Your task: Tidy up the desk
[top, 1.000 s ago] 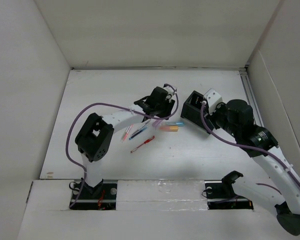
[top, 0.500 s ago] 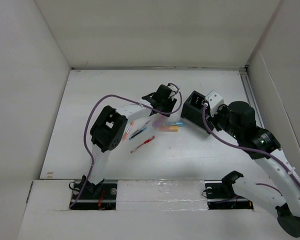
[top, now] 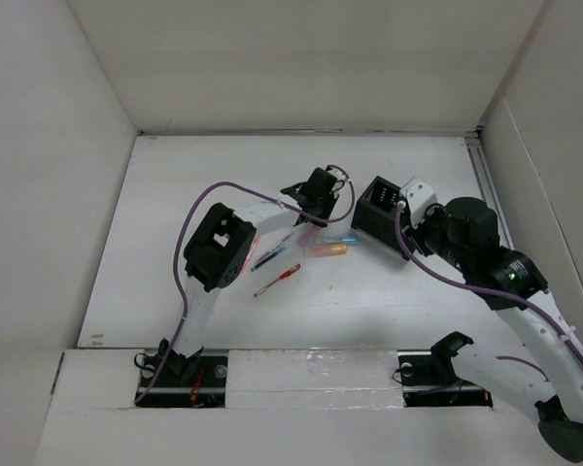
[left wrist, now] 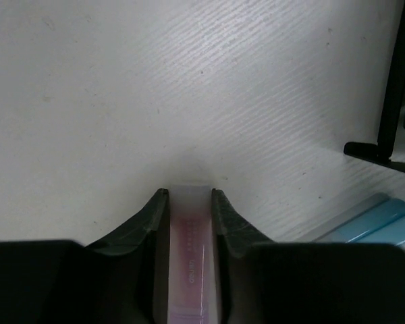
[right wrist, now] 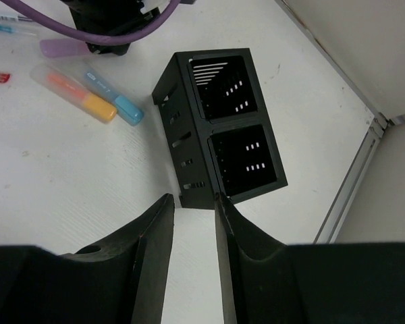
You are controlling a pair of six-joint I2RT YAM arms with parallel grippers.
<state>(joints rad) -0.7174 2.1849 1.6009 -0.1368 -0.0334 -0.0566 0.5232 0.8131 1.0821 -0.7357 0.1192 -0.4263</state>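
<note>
The white desk (top: 175,194) carries loose pens and a black two-compartment organizer (top: 377,209). My left gripper (left wrist: 190,192) is down at the desk, shut on a pale purple highlighter (left wrist: 190,229) that fills the gap between the fingers. In the top view that left gripper (top: 316,199) sits just left of the organizer. My right gripper (right wrist: 191,200) is open with only bare desk between its fingers. Its tips hover just short of the near corner of the organizer (right wrist: 219,128). From above, the right gripper (top: 400,225) blends into the organizer's right side.
An orange highlighter (top: 327,249) and a blue highlighter (top: 342,239) lie side by side left of the organizer. A red pen (top: 277,280) and a blue pen (top: 270,257) lie nearer the left arm. White wall panels (top: 39,194) enclose the desk on three sides.
The left arm's elbow has swung right toward the pens and its gripper has settled over the purple highlighter. The right arm has shifted only slightly beside the organizer.
</note>
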